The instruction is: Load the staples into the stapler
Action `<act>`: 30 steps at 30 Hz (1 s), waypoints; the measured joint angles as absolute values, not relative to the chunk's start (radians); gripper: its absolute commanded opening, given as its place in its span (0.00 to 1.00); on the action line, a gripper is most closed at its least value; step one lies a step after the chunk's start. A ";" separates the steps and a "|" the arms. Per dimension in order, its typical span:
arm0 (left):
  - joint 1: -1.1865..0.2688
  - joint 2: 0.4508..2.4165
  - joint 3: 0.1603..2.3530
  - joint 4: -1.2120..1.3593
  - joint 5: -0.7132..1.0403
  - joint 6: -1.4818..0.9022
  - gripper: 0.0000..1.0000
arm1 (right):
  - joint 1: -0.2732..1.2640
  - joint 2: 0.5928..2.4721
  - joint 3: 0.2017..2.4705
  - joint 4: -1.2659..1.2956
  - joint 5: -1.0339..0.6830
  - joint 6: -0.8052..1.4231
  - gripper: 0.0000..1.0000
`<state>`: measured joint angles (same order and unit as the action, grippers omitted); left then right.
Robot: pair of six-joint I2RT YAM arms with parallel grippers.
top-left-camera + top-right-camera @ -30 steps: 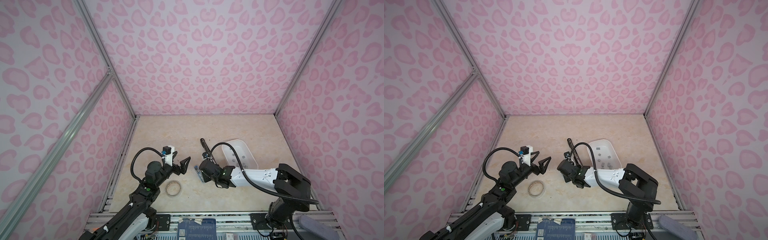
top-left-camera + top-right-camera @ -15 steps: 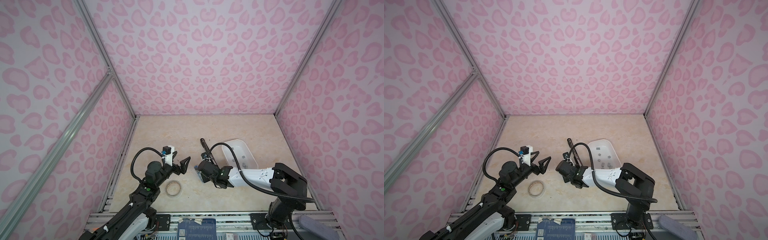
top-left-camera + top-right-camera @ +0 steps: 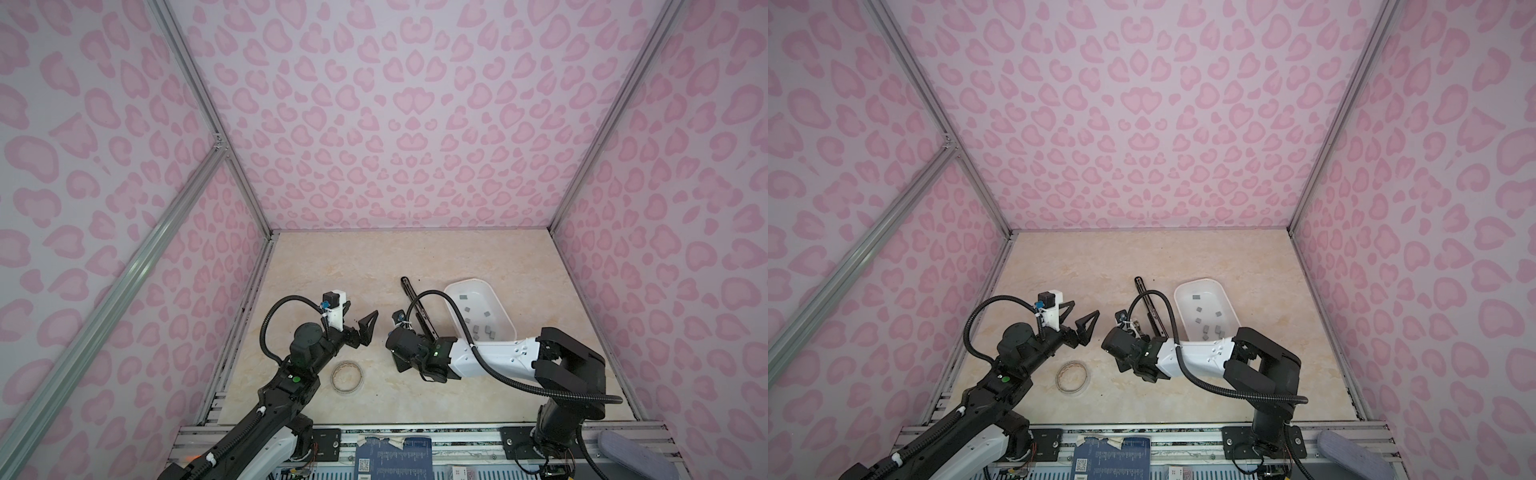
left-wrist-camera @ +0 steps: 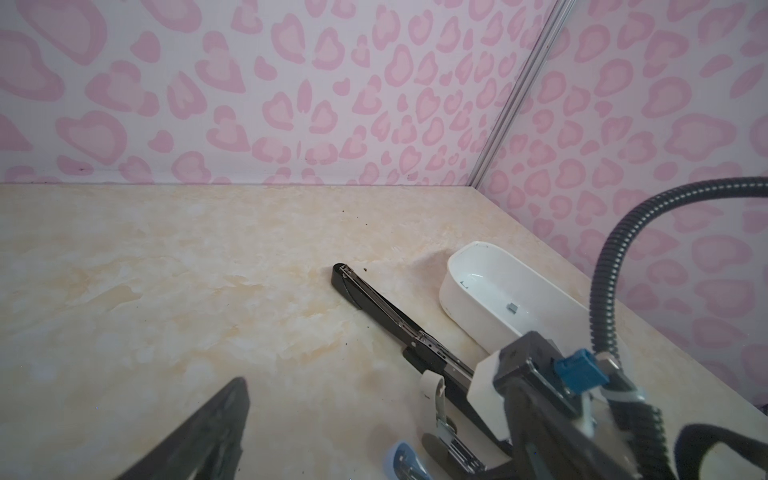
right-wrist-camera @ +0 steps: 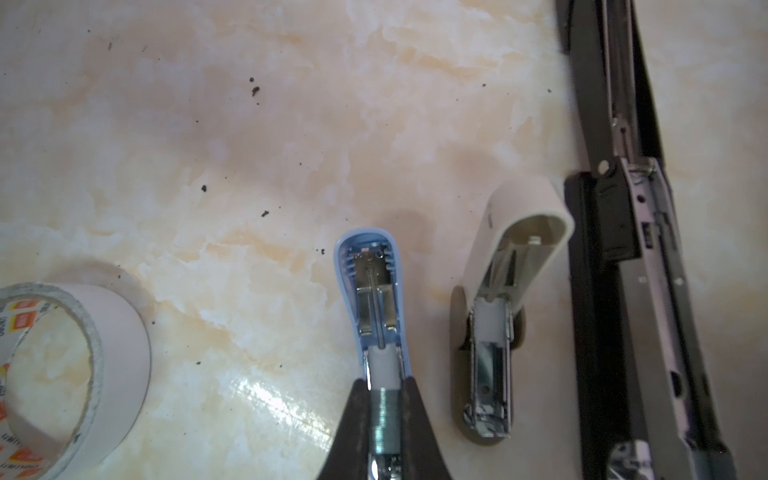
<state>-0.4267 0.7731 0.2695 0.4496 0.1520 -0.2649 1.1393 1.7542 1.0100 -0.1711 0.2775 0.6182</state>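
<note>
- Left arm [image 3: 291, 386]: black links, green dot [image 3: 296, 378], white camera housing [image 3: 334, 316].
- Right arm [image 3: 498, 359]: white forearm shell [image 3: 1196, 353], black joints [image 3: 569, 365].
- Left gripper [image 3: 1086, 309]: black triangular fingers [image 4: 230, 403].

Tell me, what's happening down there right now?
Left gripper open, hovering clear. Right gripper shut on staple strip, strip lying in open blue stapler. Beige stapler alongside, not touching; nothing blocking.

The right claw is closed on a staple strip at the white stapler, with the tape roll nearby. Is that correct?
Not the white stapler: the right wrist view shows the right claw closed on the staple strip at the open blue stapler. The tape roll is nearby.
</note>
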 measured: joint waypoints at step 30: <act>-0.427 0.740 0.251 0.442 0.101 -0.268 0.96 | 1.152 1.789 1.002 -0.181 0.270 0.636 0.02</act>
